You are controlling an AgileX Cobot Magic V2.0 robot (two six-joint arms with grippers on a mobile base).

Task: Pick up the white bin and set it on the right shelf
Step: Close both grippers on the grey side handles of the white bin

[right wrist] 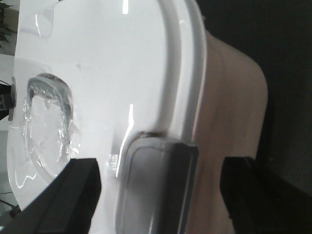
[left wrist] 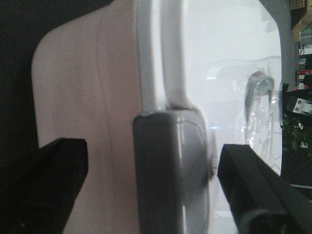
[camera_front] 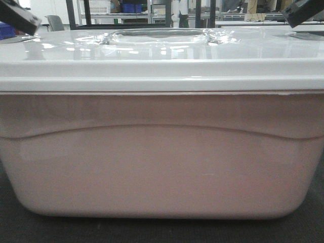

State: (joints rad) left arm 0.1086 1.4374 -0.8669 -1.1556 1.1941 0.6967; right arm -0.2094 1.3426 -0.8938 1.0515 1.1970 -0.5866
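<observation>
Symmetrically: left gripper (left wrist: pixel 151 190), right gripper (right wrist: pixel 163 195) spread wide, straddling white bin (camera_front: pixel 162 172) end latches (left wrist: pixel 170 170).

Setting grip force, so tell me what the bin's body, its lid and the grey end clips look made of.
White bin body: seemingly translucent pinkish plastic, smooth and dull, with a moulded curved ridge. Lid: opaque white plastic, glossy; it mirrors the ceiling lights sharply. Grey clip: likely harder plastic, semi-gloss, with soft highlights and rounded moulded edges. Crinkled clear film lies mid-lid.

I see the white bin (camera_front: pixel 162 167) very near me, upright, with pinkish sides and its shiny lid (camera_front: pixel 162 55) on.
</observation>
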